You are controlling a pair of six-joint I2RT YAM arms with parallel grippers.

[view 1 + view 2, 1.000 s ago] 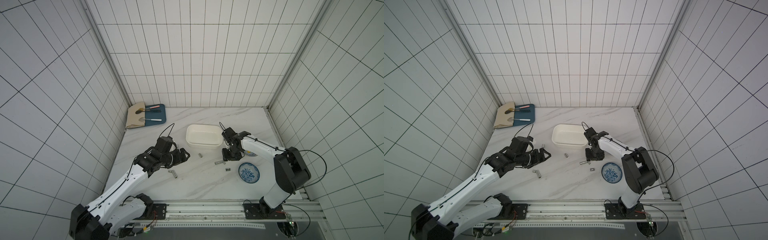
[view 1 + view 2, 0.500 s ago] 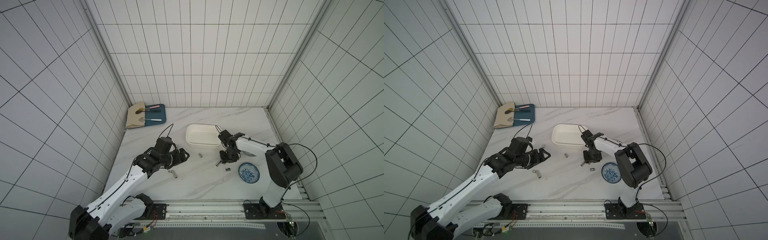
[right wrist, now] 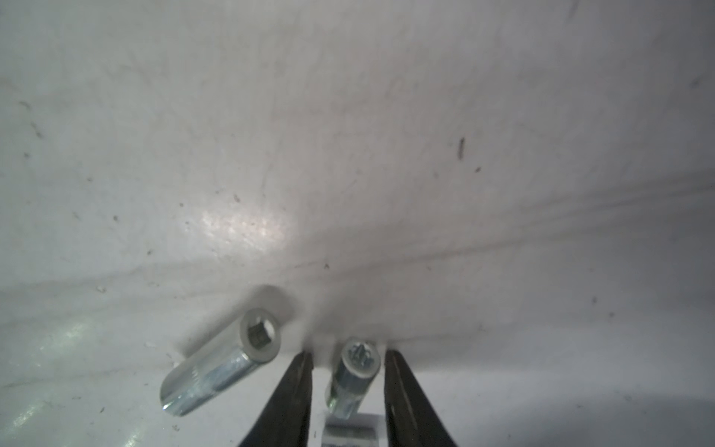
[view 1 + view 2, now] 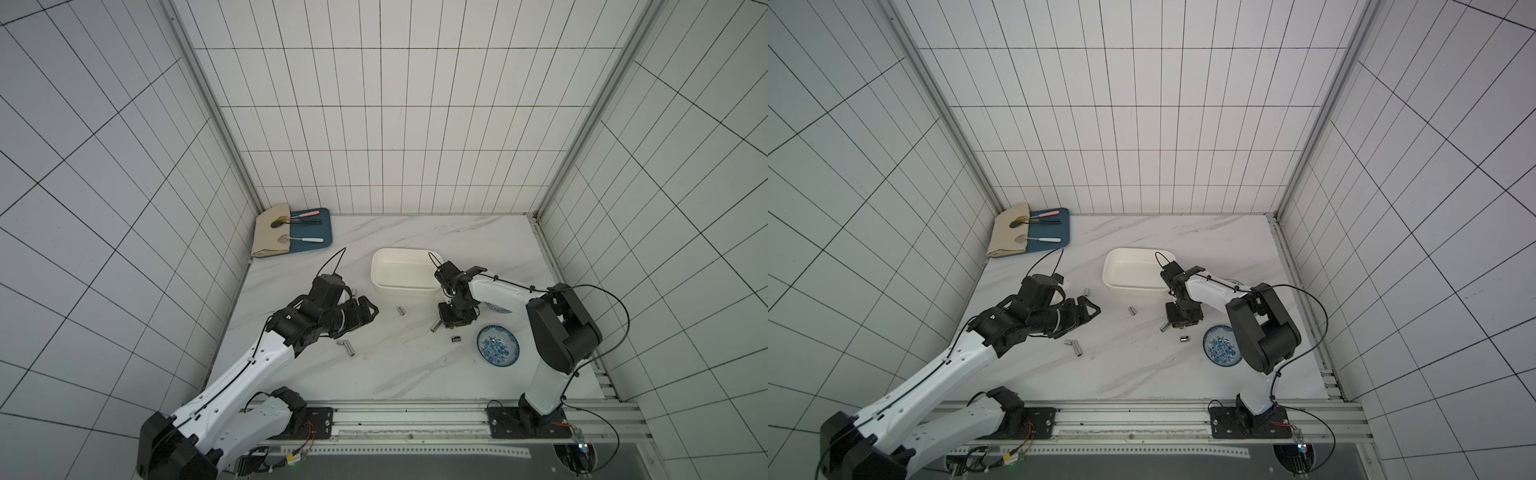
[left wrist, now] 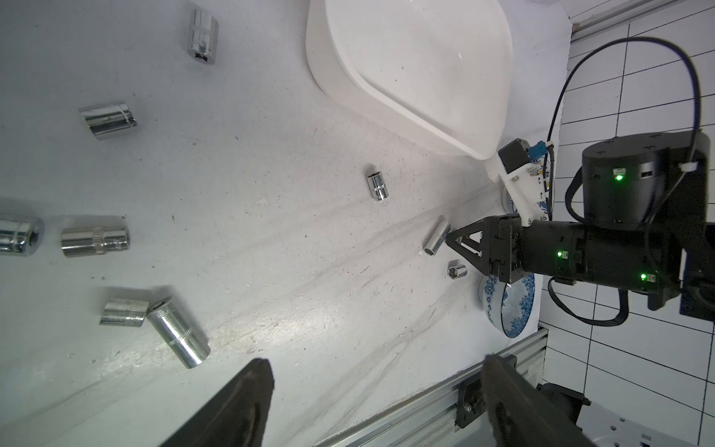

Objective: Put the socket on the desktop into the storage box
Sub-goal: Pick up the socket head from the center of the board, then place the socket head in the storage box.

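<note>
Several small chrome sockets lie scattered on the white marble desktop [image 4: 395, 374]. My right gripper [image 3: 346, 358] points down at the desktop just in front of the empty white storage box [image 4: 403, 272]. Its black fingers stand on either side of a short socket [image 3: 354, 377], close to it, with a narrow gap still showing. A longer socket [image 3: 222, 367] lies just beside them and also shows in both top views [image 4: 435, 326] [image 4: 1164, 327]. My left gripper [image 4: 372, 309] hovers wide open and empty left of centre, near a pair of sockets [image 4: 347, 346].
A blue-patterned bowl [image 4: 497, 351] sits front right, and another [image 4: 496, 308] is partly hidden under the right arm. A blue tray [image 4: 311, 235] with a cloth and spoons lies at the back left. More sockets [image 4: 401, 310] [image 4: 456, 338] lie nearby. A metal rail [image 4: 415, 415] runs along the front edge.
The right gripper's jaws have narrowed around the short socket, and its arm has swung a little leftward. The left arm has not moved.
</note>
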